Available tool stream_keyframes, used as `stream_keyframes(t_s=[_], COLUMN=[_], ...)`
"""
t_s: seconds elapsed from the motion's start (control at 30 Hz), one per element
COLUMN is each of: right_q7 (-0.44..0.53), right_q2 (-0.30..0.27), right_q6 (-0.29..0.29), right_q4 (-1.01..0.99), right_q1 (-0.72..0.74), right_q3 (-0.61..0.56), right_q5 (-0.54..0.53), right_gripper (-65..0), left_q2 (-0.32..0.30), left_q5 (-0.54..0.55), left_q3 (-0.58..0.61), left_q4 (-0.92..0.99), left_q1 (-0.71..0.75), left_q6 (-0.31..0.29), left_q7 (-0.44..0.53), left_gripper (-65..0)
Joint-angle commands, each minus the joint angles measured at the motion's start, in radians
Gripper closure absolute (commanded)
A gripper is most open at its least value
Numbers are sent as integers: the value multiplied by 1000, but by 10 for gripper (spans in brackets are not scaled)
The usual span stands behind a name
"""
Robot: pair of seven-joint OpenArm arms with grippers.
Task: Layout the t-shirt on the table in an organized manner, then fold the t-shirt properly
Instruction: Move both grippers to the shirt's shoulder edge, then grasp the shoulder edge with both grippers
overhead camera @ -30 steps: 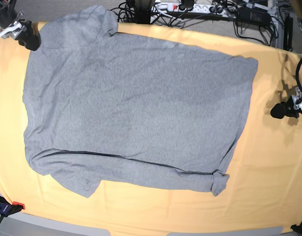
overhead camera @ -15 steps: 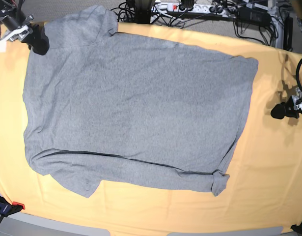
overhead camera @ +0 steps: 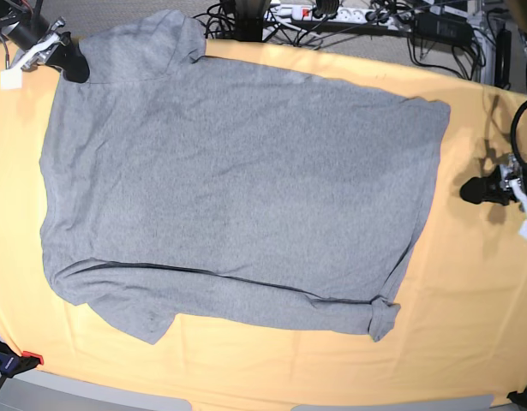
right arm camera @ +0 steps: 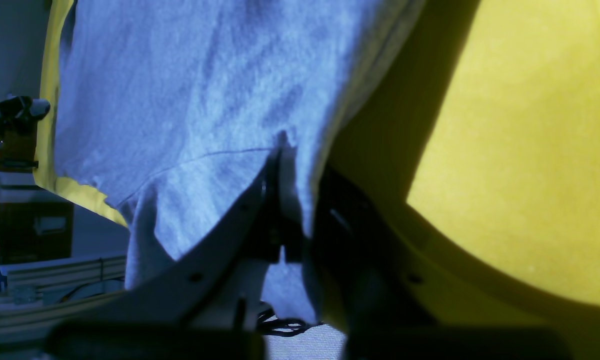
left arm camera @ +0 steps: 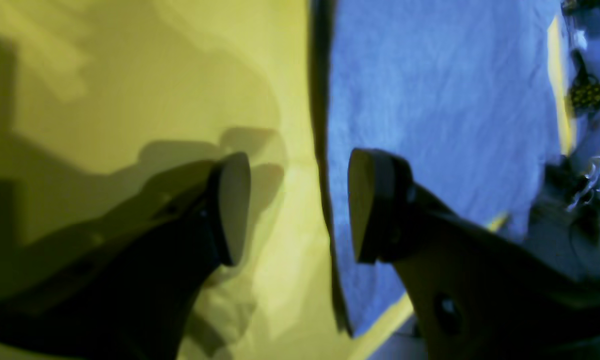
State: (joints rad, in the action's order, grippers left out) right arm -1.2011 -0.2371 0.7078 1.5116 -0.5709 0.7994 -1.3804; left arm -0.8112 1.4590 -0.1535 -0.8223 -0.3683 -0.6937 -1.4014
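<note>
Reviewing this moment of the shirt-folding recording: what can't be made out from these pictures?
- Base view: any print on the t-shirt; only a plain grey side faces up.
- Base view: the right gripper is small at the shirt's corner, so its grip is unreadable there.
- Right wrist view: the right gripper pinches the shirt, and hanging cloth covers its tips.
- Left wrist view: blurred and colour-shifted; the open left gripper hides the table beneath it.

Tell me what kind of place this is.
Probably a robotics lab or test bench, not a home: a table draped in yellow-orange cloth holds one grey t-shirt, a power strip and tangled cables run behind it, and robot arms reach in from both sides.
</note>
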Motion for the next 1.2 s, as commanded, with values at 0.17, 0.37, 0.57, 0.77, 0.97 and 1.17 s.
stream_keyframes(t_s=[0.17, 0.37, 0.57, 0.77, 0.97, 1.17], right_q7=[-27, -26, -23, -24, -26, -27], right_q2=[-8, -8, -10, -13, -13, -15], right_q6=[-10, -10, -10, -10, -10, -10], right_q4=[3, 3, 3, 3, 3, 3], right_q1=[-11, -11, -10, 6, 6, 6], right_q3=[0, 0, 0, 0, 0, 0], right_q5=[0, -3, -4, -3, -5, -6], right_gripper=[0, 0, 0, 0, 0, 0], left_q2=[-46, -44, -12, 8, 11, 1], left_q5=[25, 25, 25, 25, 25, 25], left_q3=[35, 34, 34, 34, 34, 34], left_q4=[-106, -110, -114, -182, -414, -570], left_q1=[63, 205, 272, 318, 423, 494], left_q6=[-4, -4, -4, -4, 6, -4], left_q7=[5, 5, 5, 5, 5, 5], left_gripper=[-324, -324, -324, -324, -324, -324])
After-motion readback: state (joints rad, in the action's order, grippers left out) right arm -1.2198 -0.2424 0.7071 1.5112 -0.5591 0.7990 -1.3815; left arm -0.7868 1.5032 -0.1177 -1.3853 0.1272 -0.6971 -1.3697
